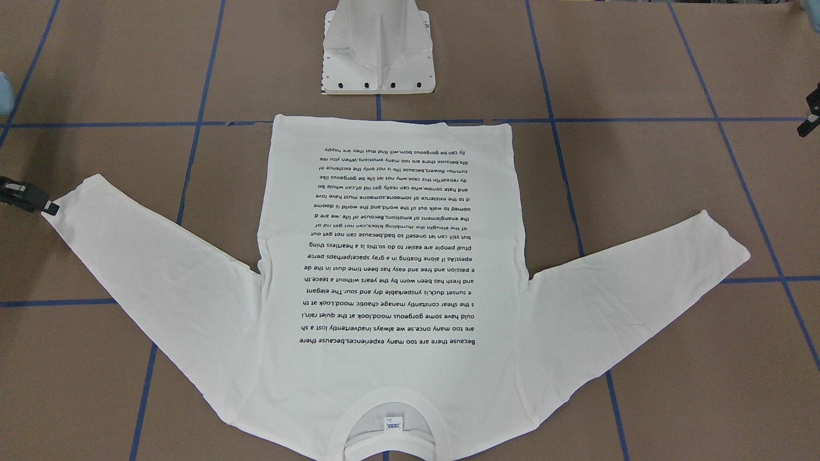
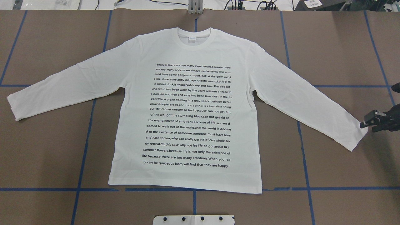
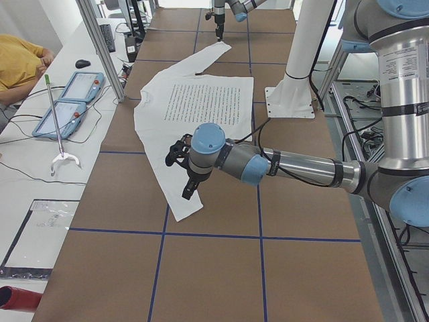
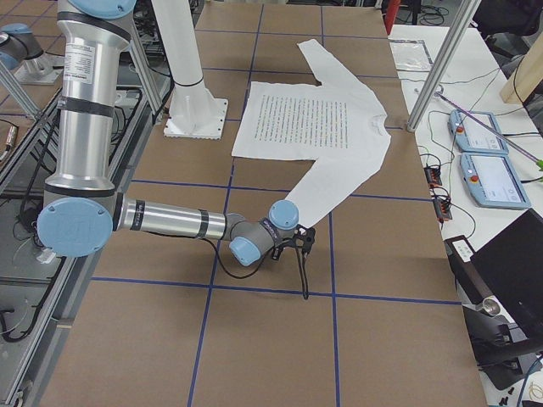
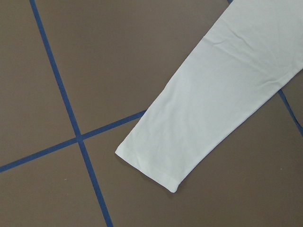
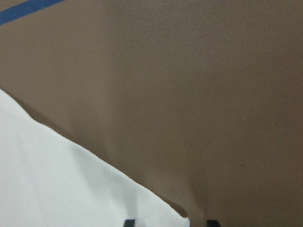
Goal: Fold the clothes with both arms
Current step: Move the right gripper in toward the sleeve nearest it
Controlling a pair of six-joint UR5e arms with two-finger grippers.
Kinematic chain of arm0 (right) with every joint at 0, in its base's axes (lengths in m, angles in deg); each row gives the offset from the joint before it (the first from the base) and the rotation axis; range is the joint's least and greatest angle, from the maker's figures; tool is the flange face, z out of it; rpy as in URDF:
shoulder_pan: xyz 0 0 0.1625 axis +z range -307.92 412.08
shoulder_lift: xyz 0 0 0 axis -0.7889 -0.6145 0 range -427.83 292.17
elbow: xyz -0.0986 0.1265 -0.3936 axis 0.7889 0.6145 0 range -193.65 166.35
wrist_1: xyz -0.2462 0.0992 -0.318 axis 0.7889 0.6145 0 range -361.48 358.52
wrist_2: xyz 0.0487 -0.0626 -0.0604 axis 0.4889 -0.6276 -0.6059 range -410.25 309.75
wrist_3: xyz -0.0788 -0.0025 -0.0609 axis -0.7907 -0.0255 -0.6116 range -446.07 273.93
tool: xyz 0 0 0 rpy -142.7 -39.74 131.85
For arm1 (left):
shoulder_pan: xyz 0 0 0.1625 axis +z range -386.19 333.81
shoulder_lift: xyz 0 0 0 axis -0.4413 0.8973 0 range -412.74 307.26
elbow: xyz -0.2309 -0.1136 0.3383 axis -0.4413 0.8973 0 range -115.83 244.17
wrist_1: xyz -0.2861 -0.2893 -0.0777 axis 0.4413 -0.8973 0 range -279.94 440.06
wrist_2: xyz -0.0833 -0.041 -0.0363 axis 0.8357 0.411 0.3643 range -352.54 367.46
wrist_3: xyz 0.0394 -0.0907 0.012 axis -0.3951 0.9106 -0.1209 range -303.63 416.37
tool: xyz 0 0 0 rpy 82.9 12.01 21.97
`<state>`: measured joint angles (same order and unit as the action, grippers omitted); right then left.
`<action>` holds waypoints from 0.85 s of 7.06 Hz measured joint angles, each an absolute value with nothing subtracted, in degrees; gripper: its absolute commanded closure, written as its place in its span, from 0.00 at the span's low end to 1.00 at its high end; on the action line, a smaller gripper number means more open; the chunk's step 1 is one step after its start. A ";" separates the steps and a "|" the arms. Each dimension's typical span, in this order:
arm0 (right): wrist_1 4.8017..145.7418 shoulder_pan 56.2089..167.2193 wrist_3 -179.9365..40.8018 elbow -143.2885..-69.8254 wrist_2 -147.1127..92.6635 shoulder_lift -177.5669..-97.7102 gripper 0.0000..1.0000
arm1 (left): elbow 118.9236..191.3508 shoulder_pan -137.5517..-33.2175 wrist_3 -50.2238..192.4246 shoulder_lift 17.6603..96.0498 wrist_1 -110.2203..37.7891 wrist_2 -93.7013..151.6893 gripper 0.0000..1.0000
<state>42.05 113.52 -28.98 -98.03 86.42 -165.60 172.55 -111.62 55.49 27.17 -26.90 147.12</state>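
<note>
The right gripper (image 2: 363, 124) is straddling the shirt (image 2: 187, 47)'s cuff (image 2: 356, 137) corner, fingers apart; so small a bite could slip. The left gripper (image 3: 188, 193) is hovering over the shirt's other sleeve; I cannot tell its grip.

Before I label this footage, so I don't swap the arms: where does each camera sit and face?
Front-facing: across the table, facing the robot, down on the T-shirt; pedestal base at top, right claw at left.
Overhead: behind the robot, looking forward and down; right claw at right.
Exterior left: robot's left table end; left arm near.
Exterior right: opposite end; right arm near.
Left wrist: down on a sleeve cuff; no claw.
Right wrist: low over the table; fingertips at bottom.
Shared: front-facing and overhead both show the print.
</note>
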 measured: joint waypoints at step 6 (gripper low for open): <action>42.05 112.97 -29.02 -97.87 86.25 -165.22 0.83 | 173.09 -111.64 55.23 26.99 -26.90 147.12 0.00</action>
